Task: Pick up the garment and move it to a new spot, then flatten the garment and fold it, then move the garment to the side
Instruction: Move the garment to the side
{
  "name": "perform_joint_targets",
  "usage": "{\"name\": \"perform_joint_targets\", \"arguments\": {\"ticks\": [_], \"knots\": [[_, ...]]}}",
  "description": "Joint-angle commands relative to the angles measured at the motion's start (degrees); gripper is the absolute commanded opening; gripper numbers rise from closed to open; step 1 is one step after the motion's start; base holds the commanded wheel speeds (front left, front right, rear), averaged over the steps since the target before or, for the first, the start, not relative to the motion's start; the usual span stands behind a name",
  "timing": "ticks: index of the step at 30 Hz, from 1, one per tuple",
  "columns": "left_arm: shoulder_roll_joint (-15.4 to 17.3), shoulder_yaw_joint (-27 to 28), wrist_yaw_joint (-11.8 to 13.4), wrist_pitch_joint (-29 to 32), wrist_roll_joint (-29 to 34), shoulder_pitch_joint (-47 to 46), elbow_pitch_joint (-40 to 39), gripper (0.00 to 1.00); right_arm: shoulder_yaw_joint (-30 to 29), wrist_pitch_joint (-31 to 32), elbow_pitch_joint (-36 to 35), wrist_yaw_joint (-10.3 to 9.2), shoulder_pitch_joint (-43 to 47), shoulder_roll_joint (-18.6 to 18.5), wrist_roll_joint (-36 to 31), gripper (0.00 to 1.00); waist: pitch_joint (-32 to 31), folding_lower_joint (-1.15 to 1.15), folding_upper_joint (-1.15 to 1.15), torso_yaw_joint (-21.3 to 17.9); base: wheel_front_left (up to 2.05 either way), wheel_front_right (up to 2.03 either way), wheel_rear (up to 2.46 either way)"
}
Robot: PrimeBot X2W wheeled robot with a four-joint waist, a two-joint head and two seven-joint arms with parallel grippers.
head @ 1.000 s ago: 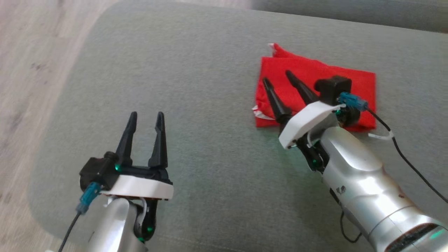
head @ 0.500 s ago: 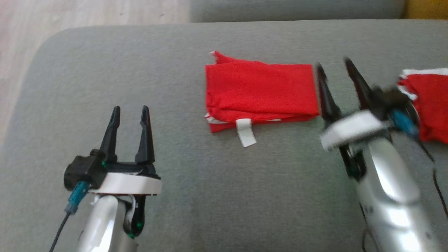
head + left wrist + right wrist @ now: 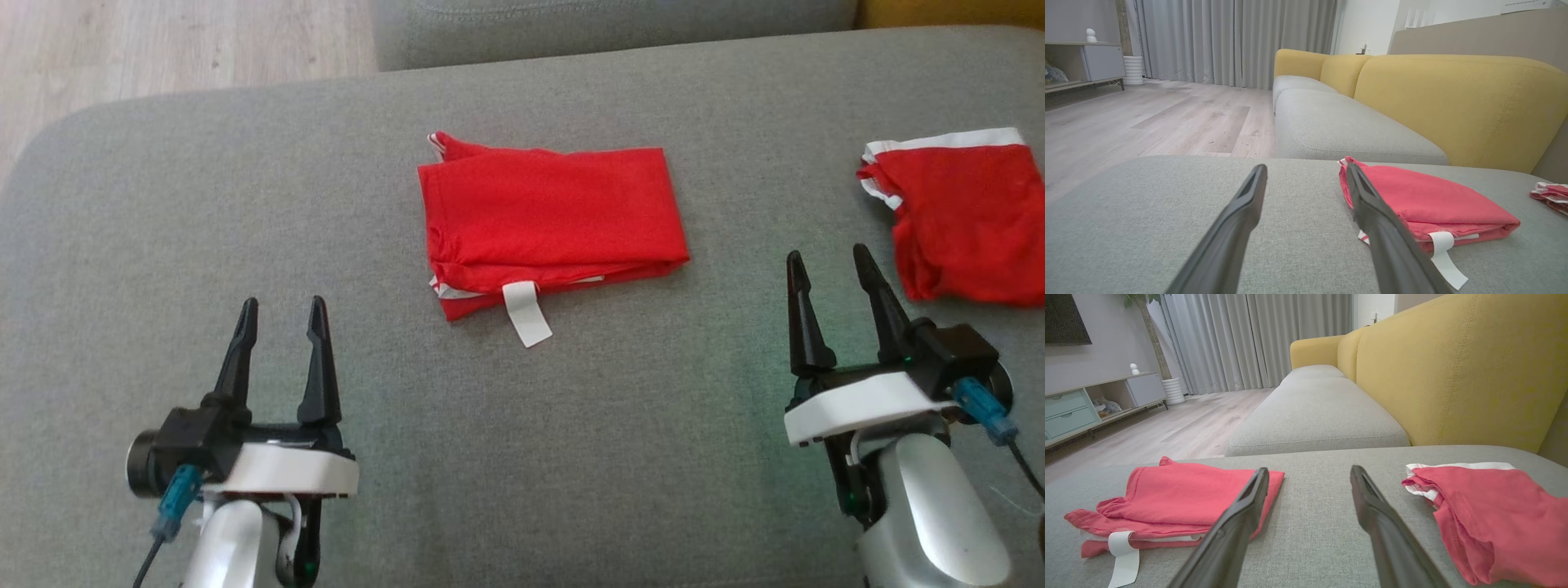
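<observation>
Now the right gripper [image 3: 827, 255], poised over the folded red fabric garment [image 3: 551, 216] a second ago, sits drawn back, fingers apart and empty, as does the left gripper [image 3: 282, 302]. The garment lies free on the grey woven sofa cushion [image 3: 571, 457], so this fold looks finished; a crumpled red white-trimmed garment [image 3: 967, 216] lies near the right gripper

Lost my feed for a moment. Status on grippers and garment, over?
Left gripper open, empty. Right gripper open, empty. Folded garment lies on the cushion, untouched. Second garment at right, nothing in the way.
</observation>
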Motion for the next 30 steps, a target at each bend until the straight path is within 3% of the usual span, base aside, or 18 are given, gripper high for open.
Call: {"name": "perform_joint_targets", "arguments": {"ticks": [1, 7, 11, 21, 30], "knots": [[0.5, 1.8, 0.1, -0.3, -0.1, -1.8, -1.7, 1.0, 1.2, -0.4, -2.2, -0.05, -1.9, 0.5, -0.1, 1.0, 0.6, 0.01, 0.0, 0.3, 0.0, 0.0, 0.0], [0.5, -0.1, -0.2, -0.3, -0.8, -4.2, -2.3, 1.0, -1.0, 0.1, -0.7, -0.05, -4.9, 0.5, -1.1, 1.0, 3.4, 0.01, 0.0, 2.5, 0.0, 0.0, 0.0], [0.5, -1.1, -0.4, -0.3, -1.0, -5.7, -2.5, 1.0, -2.2, 4.4, 3.1, -0.05, -9.5, 0.5, -3.1, 1.0, 6.0, 0.01, 0.0, 4.4, 0.0, 0.0, 0.0], [0.5, -4.5, -0.2, -0.3, -2.6, -8.1, -1.5, 1.0, -3.5, 11.6, 18.3, -0.05, -22.1, 0.5, -1.1, 1.0, 9.9, 0.01, 0.0, 10.0, 0.0, 0.0, 0.0], [0.5, -5.9, 0.2, -0.3, -3.2, -8.8, -1.2, 1.0, -2.8, 15.9, 31.7, -0.05, -27.0, 0.5, -3.4, 1.0, 10.9, 0.01, 0.0, 12.4, 0.0, 0.0, 0.0]]}}
